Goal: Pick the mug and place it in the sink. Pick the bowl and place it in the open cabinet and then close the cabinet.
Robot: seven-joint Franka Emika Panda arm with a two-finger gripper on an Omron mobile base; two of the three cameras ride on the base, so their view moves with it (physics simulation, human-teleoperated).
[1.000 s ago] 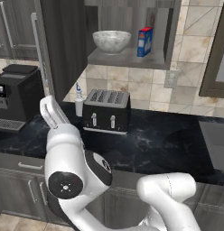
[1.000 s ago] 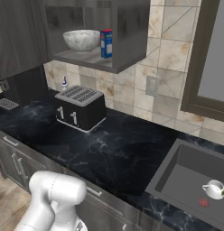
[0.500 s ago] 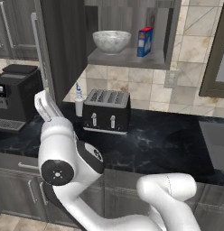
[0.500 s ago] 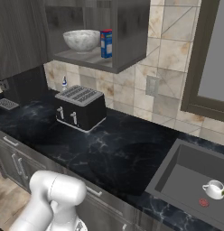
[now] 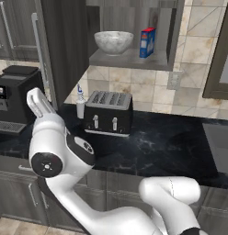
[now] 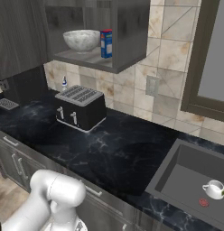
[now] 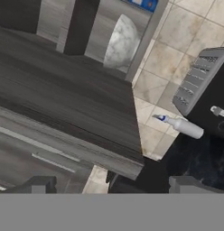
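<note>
Mug (image 6: 214, 189) sits in the sink (image 6: 177, 180), bowl (image 5: 113, 41) on the cabinet (image 5: 134, 58) shelf, so closing the door (image 5: 63, 50) looks like what's left. In the left base view the arm's at 9 o'clock beside the door's handle (image 5: 39, 59). You'd want the fingers (image 7: 37, 186) against the door's outer face, pushing along its swing arc, clear of the toaster (image 5: 108, 111) and bottle (image 5: 80, 103) on the worktop (image 6: 114, 155). Fingers look spread, holding nothing; whether they touch the door, can't tell.

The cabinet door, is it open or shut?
Open. The cabinet door swings out, and the bowl shows on its shelf.
</note>
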